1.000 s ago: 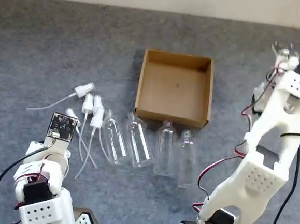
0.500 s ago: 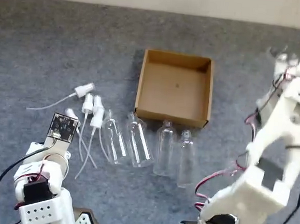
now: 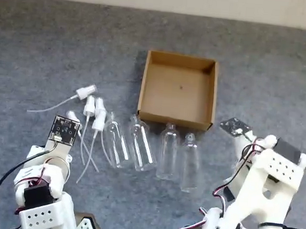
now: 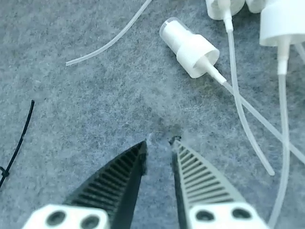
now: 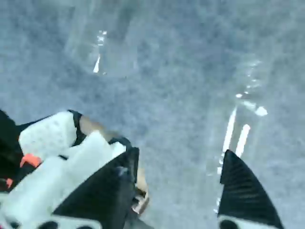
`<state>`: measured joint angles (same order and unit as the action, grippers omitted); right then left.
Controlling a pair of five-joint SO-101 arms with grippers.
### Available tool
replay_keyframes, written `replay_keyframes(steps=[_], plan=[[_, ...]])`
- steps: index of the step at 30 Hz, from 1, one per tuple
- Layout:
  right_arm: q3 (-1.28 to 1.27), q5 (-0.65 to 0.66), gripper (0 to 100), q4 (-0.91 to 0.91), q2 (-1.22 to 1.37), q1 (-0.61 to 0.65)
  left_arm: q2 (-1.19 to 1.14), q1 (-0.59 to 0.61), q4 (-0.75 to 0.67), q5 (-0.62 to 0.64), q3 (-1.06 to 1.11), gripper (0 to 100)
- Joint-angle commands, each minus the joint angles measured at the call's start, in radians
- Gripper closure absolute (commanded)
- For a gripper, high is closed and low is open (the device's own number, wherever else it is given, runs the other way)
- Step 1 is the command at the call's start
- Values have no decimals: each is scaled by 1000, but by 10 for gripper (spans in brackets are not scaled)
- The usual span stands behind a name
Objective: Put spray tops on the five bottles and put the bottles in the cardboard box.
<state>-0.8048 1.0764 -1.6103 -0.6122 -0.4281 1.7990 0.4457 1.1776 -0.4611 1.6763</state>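
- The left gripper hangs just above the grey carpet. Its tips stand a narrow gap apart with nothing between them.
- A white spray top lies on its side near the tips, its thin tube trailing away. More spray tops cluster just beside it.
- The right gripper is spread wide and holds nothing. It is low over the carpet, with a blurred clear bottle beneath one finger.
- Four clear bottles lie in a row between the spray tops and the right arm.
- The open-topped cardboard box sits just behind that row.
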Motion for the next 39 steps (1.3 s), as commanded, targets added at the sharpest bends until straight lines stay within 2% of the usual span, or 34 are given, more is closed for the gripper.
replay_keyframes(steps=[1, 7, 11, 22, 25, 28, 30, 35, 39], plan=[[-15, -35, 756, 82, 19, -13, -7, -10, -2, -6, 19, 909], [53, -49, 754, 193, 111, -47, -7, -10, -2, -6, 19, 909], [64, 31, 754, 202, 177, -58, -7, -10, -2, -6, 19, 909], [70, 29, 759, 320, 371, -94, -7, -10, -3, -6, 19, 909], [71, 12, 832, 323, 410, -94, -7, -8, -3, -6, 19, 909], [102, -104, 943, 354, 435, -88, -7, -8, -3, -6, 19, 909], [173, -226, 978, 383, 458, -87, -7, -7, -3, -6, 19, 909], [453, -534, 981, 387, 613, -74, -7, -5, -2, -6, 19, 909], [723, -715, 981, 348, 842, -28, -7, -5, -2, -6, 19, 909]])
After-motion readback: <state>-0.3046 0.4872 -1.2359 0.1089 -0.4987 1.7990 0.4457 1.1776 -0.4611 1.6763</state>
